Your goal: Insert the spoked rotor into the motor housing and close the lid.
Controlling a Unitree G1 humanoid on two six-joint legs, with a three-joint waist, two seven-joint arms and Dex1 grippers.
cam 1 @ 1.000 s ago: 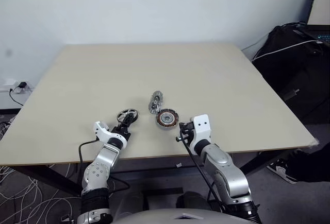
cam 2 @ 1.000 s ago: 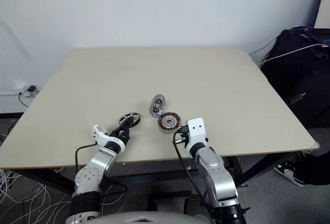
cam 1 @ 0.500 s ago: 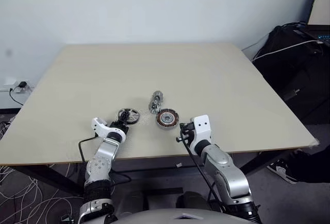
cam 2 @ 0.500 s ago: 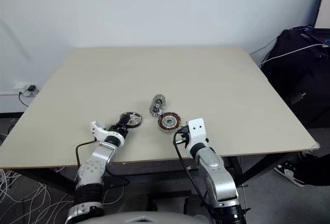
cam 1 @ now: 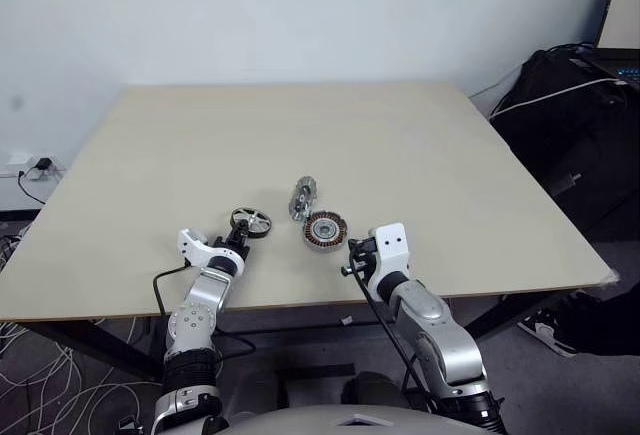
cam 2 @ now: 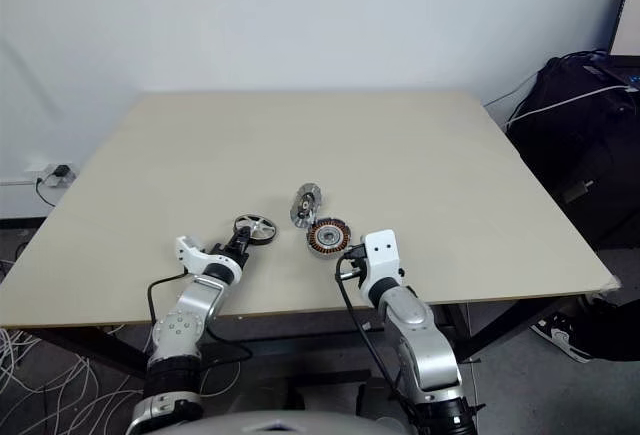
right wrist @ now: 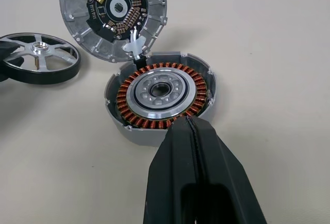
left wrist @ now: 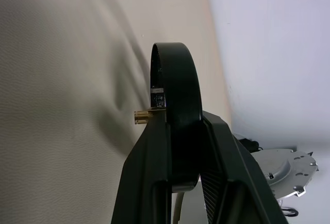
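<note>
Left gripper (left wrist: 178,147) clamps the spoked rotor (cam 1: 249,221) near the table (cam 1: 300,135) front edge; right gripper (right wrist: 192,131), fingers together, hangs just short of motor housing (right wrist: 161,94).

Spoked rotor (right wrist: 38,58): silver spokes and hub, black outer rim; was clamped edge-on between left tool (left wrist: 178,147) fingers, tilted above counter. Motor housing (right wrist: 161,94): grey shell, copper winding ring around silver centre, lay open-face-up just beyond shut right tool (right wrist: 192,131) tips. Hinged lid (right wrist: 113,13) stood open behind housing, circuit board showing.
</note>
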